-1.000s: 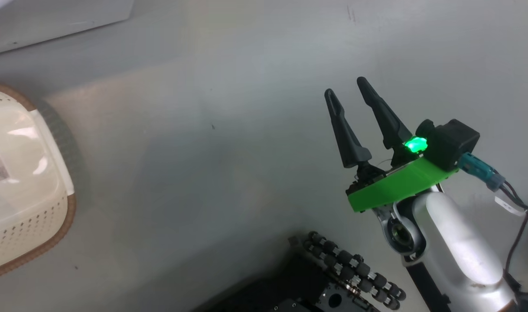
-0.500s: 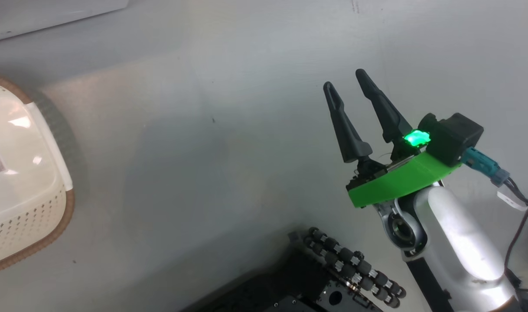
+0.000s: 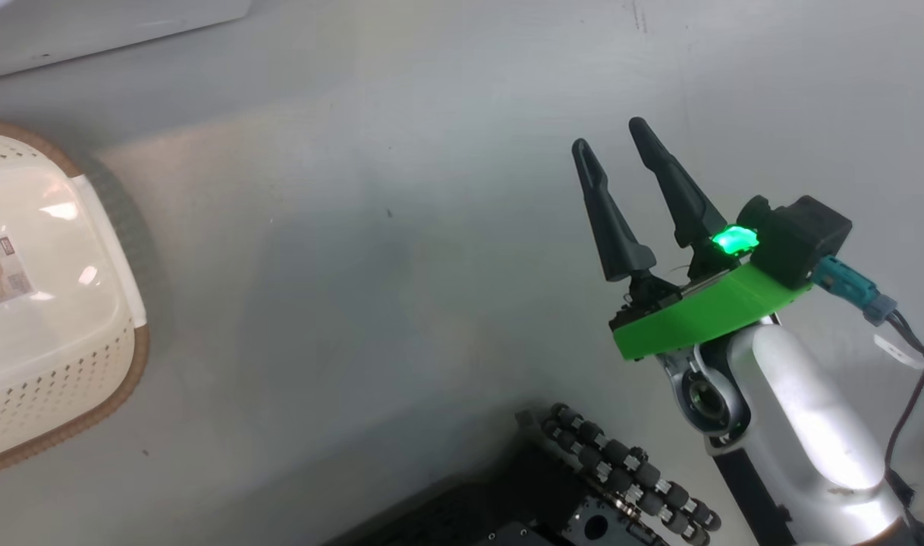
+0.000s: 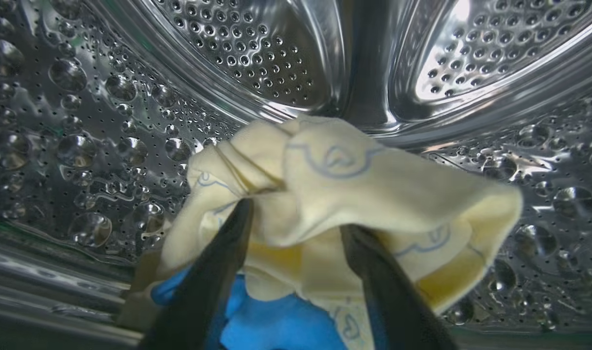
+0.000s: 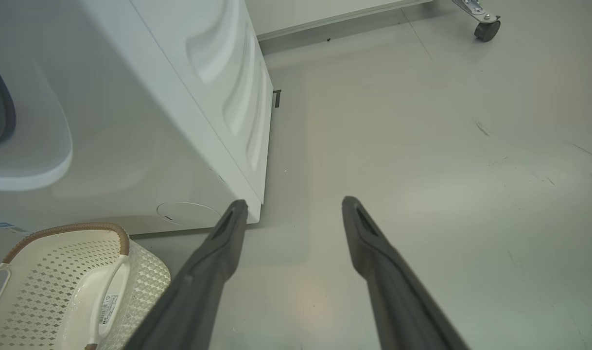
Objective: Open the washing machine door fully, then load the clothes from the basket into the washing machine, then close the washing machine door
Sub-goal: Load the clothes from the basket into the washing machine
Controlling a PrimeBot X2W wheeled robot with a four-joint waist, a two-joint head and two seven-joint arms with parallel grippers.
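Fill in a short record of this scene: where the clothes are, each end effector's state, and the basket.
clothes: cream-yellow and blue bundle inside the steel drum
left end effector: in the drum, fingers apart, clothes between them
right end effector: open, empty, above the floor
basket: on the floor by the washing machine, no clothes seen in it

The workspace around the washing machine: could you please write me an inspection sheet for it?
Surface: grey floor, bare, lightly scuffed.
Job's things: clothes lie inside the washing machine, in its drum; basket on the floor by the machine, no clothes seen in it.
Clutter: nothing seen.
Grippers: left gripper open, fingers either side of the clothes; right gripper open, holding nothing.
Cables: dark cable at the right wrist camera.
Surroundings: castor wheel; robot's base.
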